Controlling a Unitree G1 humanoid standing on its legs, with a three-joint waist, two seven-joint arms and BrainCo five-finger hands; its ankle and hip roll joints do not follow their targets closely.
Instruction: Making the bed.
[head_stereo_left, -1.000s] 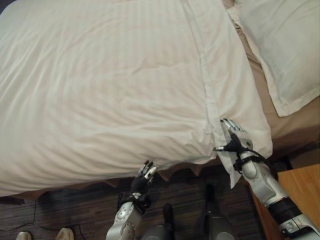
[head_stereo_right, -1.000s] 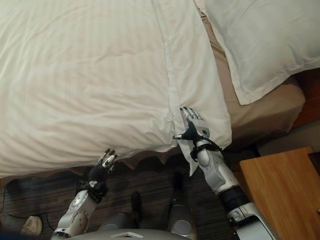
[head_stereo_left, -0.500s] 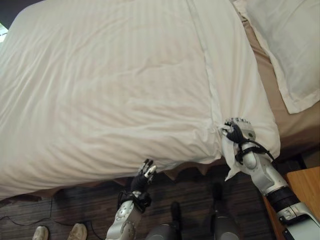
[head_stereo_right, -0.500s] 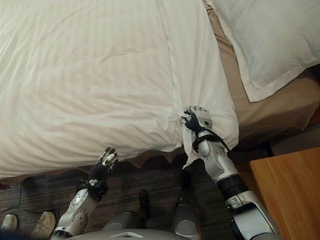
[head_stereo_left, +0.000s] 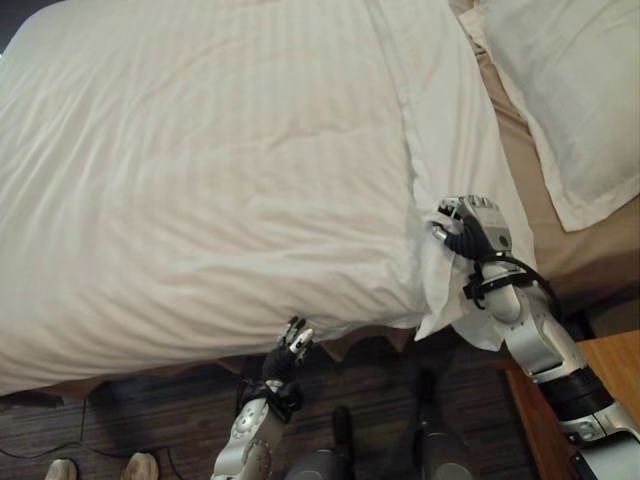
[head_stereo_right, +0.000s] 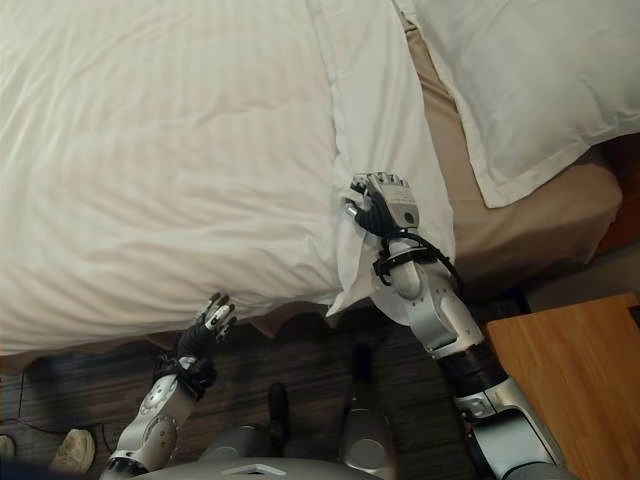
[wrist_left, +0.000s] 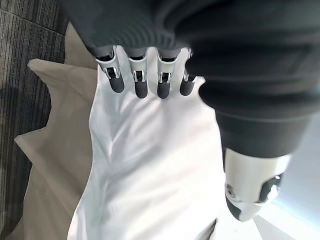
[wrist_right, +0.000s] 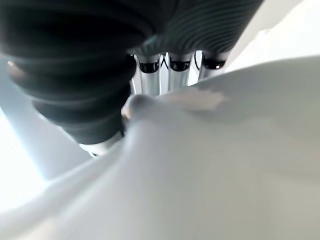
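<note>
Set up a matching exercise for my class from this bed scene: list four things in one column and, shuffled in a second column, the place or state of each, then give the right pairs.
Column one:
1. white striped duvet
2. white pillow
3. right hand
4. left hand

Column two:
A. lying on the tan sheet at the bed's far right
B. fingers straight, just below the bed's near edge
C. spread over most of the bed
D. curled round the duvet's corner flap

Pairs: 1-C, 2-A, 3-D, 4-B
</note>
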